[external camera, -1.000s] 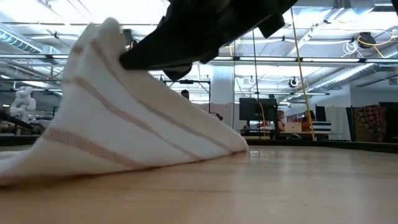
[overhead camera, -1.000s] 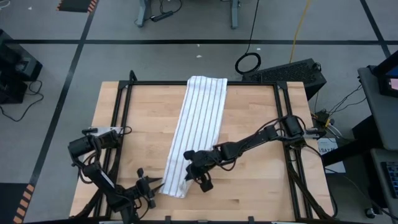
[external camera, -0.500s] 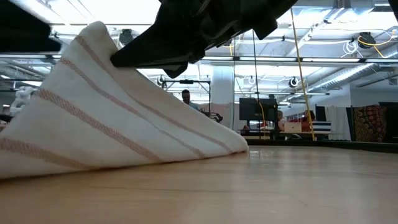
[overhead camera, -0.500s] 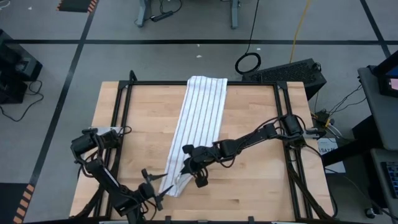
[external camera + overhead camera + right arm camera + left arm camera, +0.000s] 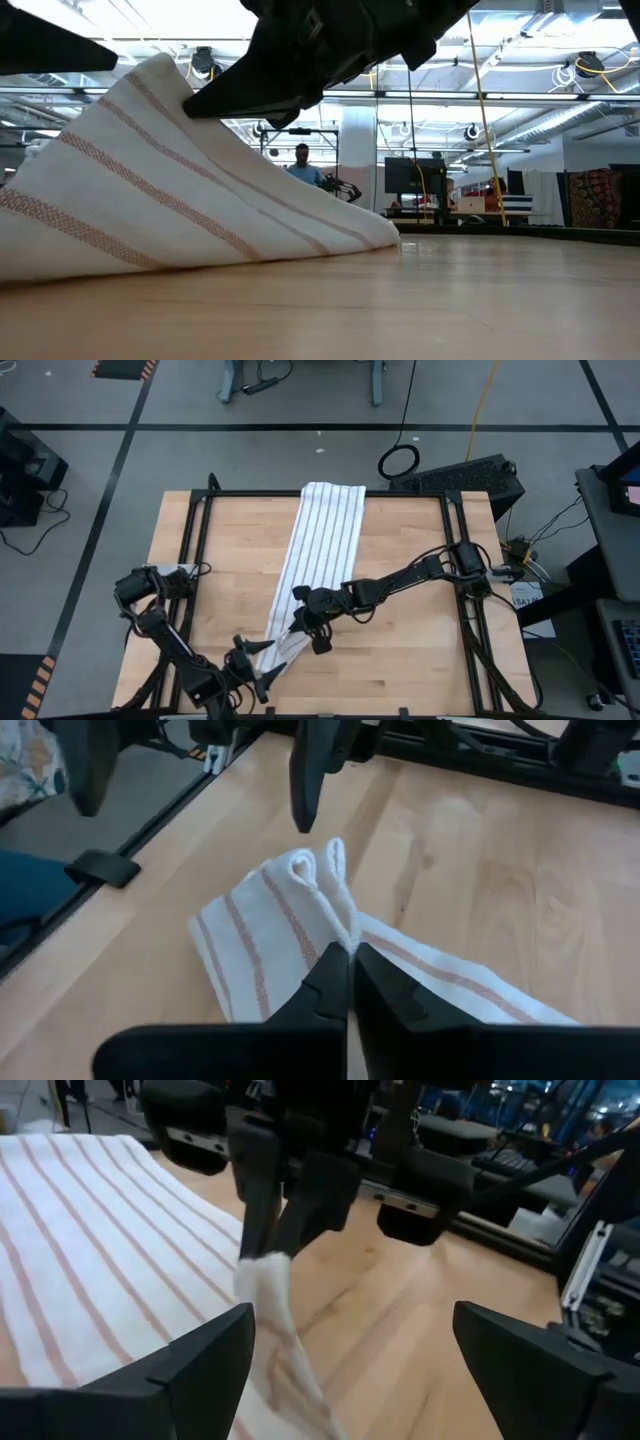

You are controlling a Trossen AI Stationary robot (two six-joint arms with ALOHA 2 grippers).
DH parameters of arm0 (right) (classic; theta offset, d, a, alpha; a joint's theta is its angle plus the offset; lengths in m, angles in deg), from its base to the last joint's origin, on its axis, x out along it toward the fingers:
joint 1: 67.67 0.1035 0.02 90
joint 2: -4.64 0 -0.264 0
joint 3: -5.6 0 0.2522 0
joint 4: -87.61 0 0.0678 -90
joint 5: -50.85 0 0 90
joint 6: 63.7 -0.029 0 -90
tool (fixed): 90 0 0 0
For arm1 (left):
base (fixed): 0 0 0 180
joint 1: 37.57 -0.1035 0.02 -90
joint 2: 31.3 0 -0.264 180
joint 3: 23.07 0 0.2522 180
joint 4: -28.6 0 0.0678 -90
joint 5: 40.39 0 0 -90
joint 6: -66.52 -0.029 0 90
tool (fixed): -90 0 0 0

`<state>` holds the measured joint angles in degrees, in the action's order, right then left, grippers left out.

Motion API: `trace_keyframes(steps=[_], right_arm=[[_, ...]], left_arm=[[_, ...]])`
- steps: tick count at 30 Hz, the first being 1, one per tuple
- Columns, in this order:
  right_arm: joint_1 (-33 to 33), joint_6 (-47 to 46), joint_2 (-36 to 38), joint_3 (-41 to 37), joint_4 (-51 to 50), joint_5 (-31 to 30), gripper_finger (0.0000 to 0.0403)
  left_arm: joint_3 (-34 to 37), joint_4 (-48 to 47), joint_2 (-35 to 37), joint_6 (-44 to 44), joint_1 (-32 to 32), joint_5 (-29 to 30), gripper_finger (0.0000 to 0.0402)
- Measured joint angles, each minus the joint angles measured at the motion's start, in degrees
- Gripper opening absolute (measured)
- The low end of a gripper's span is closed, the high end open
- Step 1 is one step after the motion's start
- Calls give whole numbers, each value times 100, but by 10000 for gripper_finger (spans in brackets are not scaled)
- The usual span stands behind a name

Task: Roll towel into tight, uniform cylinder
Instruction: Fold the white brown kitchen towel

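At the worktop's (image 5: 420,650) near edge, the right tool (image 5: 350,982) pinches the towel's (image 5: 325,540) lifted end. Left tool (image 5: 258,666) stands spread just beside it, apparently not touching.

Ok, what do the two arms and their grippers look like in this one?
Both arms are dark, slim and jointed, with thin black cables along the links. The left gripper has two narrow black fingers tapering to points. The right gripper has dark narrow fingers tapering toward the tips. No markings are visible.
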<state>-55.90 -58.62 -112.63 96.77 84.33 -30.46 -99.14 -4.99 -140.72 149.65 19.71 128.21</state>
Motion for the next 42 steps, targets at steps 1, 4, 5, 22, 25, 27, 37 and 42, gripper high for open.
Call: trace_keyframes(steps=[1,4,5,22,25,27,37,42], right_arm=[[-2,42,0,0,-3,0,0],[-2,149,0,0,3,2,0],[0,165,0,0,-1,2,0],[35,162,2,0,-551,39,0],[33,162,2,0,-507,39,0],[33,160,4,0,-507,39,0],[70,148,4,0,-475,36,0],[72,63,4,0,-488,33,0]], left_arm=[[-1,67,0,-142,-40,-10,345],[-2,41,0,-339,-219,-55,345],[-2,23,0,-409,-299,-118,345],[-2,-21,-7,-415,-648,-1356,312],[-2,55,-7,-449,-703,-1398,287],[-2,127,-7,-464,-706,-1378,271],[0,526,-398,-709,-706,-972,224],[0,584,-491,-712,-706,-686,222]])
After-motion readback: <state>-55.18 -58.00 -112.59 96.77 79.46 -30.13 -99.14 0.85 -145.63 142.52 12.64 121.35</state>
